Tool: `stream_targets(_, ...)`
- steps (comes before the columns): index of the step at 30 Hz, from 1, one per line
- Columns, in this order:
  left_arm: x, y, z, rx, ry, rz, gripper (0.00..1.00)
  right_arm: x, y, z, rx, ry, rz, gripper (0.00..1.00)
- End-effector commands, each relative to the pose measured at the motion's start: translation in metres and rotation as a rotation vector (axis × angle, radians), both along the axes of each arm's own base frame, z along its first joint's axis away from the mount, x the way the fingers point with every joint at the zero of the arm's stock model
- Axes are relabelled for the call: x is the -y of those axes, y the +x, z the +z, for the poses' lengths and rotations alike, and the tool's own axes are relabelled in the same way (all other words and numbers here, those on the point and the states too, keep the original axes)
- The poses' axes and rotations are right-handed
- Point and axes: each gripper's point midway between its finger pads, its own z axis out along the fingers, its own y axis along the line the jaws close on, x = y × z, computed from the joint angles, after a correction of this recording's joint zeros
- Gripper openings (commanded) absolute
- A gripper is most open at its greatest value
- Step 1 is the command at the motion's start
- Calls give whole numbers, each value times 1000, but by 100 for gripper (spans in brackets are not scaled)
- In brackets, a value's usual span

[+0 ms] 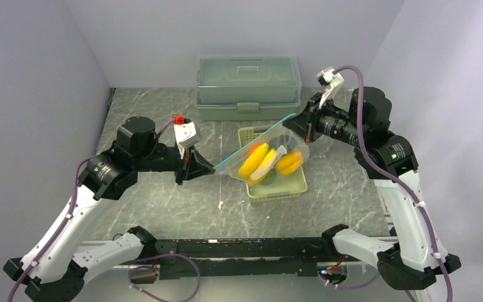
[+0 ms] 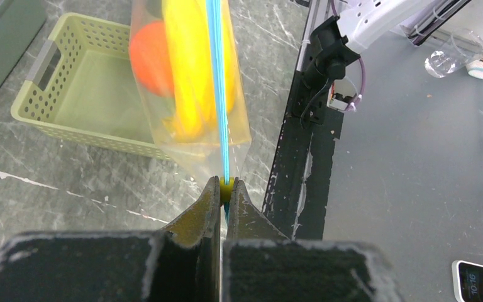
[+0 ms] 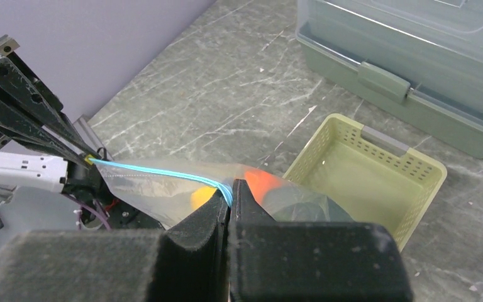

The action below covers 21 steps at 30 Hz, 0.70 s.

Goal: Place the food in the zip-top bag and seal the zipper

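The left gripper point(image 1: 211, 168), off the left side of the pale green slotted plastic basket point(image 1: 302, 186), is pinched tight on one end of the thin teal-blue zipper strip point(image 1: 251, 142). The clear floppy zip-top bag point(image 1: 275, 151) hangs over the basket, with yellow toy bananas point(image 1: 253, 161) and an orange ball point(image 2: 151, 56) inside. By the basket's far right corner, the right gripper point(image 1: 297, 123) clamps the strip's other end. The pair likely hold the mouth taut and straight for closing with the yellow slider. I cannot tell whether it is sealed.

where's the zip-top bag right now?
Top view, centre-right: the zip-top bag hangs stretched between the left gripper and right gripper, each pinching an end of its zipper, over the basket.
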Motion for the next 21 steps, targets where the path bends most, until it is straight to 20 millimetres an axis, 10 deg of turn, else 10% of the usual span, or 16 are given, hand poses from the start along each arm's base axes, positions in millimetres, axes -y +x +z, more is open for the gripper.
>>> stream_targets(1,-8,-14,-11,-47,32,-10,0,26,10,62,190,78,-154,0)
stream_targets(8,-8,-14,-11,-47,27,-3,0,23,7,60,183,82,-129,0)
stream_targets(14,-9,-9,-9,-42,34,19,36,14,4,51,165,95,-75,0)
stream_targets(21,-11,-4,-2,-15,29,46,53,8,2,42,146,85,-32,0)
